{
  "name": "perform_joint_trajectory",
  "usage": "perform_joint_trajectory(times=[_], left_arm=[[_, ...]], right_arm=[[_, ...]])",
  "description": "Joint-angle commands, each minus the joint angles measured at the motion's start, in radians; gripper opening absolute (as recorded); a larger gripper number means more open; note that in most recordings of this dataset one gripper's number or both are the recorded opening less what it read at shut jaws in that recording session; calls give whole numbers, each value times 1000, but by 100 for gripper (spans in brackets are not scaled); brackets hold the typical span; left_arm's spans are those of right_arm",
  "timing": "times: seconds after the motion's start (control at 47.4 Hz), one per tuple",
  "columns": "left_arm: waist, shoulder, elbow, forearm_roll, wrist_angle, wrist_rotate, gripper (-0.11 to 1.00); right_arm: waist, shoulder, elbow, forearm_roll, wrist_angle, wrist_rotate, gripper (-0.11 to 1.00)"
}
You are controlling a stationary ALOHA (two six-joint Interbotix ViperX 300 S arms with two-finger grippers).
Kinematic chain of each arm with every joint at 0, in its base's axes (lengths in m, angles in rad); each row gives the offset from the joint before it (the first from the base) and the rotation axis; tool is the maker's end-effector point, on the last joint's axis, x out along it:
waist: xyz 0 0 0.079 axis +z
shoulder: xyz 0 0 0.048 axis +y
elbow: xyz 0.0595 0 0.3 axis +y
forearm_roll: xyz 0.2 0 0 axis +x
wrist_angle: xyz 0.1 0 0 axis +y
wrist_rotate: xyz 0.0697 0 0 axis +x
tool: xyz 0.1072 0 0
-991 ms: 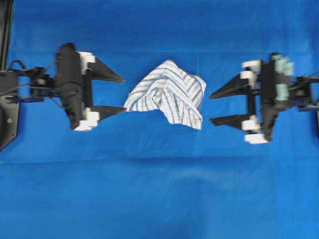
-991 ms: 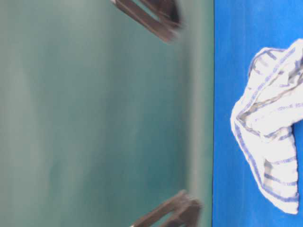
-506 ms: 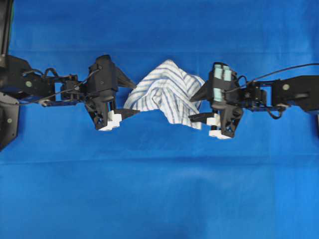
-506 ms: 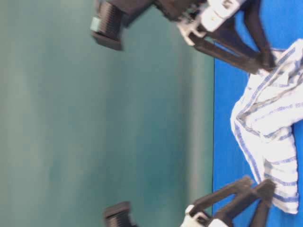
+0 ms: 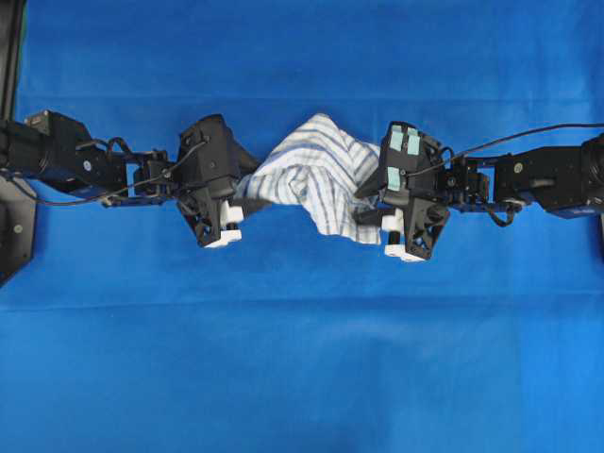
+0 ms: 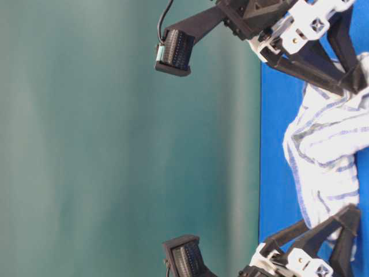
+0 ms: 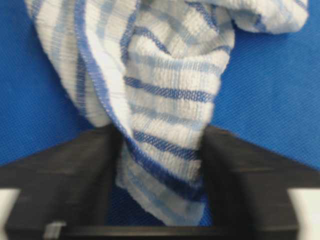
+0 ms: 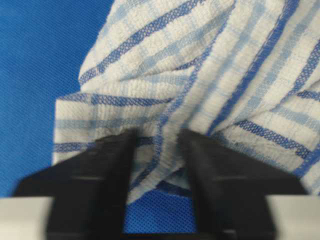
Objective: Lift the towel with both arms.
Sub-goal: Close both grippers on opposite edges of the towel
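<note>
The towel, white with blue stripes, lies crumpled on the blue sheet between my two arms. My left gripper is at its left corner. In the left wrist view the towel fills the gap of that gripper, and both black fingers press on the fold. My right gripper is at the towel's right lower edge. In the right wrist view it pinches a narrow fold of the towel. The table-level view shows the towel still resting on the sheet, with a gripper at each end.
The large plain blue sheet covers the whole table. A black frame part stands at the far left edge. A green wall fills the background of the table-level view.
Both arms have come in from the sides to the towel's ends and lowered. Their wide-open jaws have closed in on the cloth. The towel has bunched a little at both ends.
</note>
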Motion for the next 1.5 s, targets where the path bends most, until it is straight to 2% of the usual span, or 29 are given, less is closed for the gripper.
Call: perform_joint_trajectory(times=[0.0,0.084,0.126,0.358,0.485,0.696,0.864,1.159,1.476], left_arm=[[0,-9,-11,-2,11,-2,34],[-2,-9,-12,-3,18,-2,13],[-2,-12,-14,-2,23,-2,6],[-17,-92,-32,-3,94,-2,4],[-20,-192,-54,-2,184,-5,4],[-21,-403,-120,-2,445,-6,4],[-21,-549,-179,-2,589,-2,4],[-21,-729,-314,0,753,8,4],[-21,-781,-488,6,874,12,4]], right_arm=[[0,-12,-14,3,-3,2,35],[0,-14,-15,3,2,3,9],[0,-15,-15,3,5,3,2],[3,-78,-18,3,44,5,2],[3,-150,-34,3,106,5,2],[3,-307,-101,2,281,2,2],[2,-428,-172,-8,422,-6,2],[-9,-563,-350,-44,661,-6,2],[-11,-601,-594,-110,854,-6,2]])
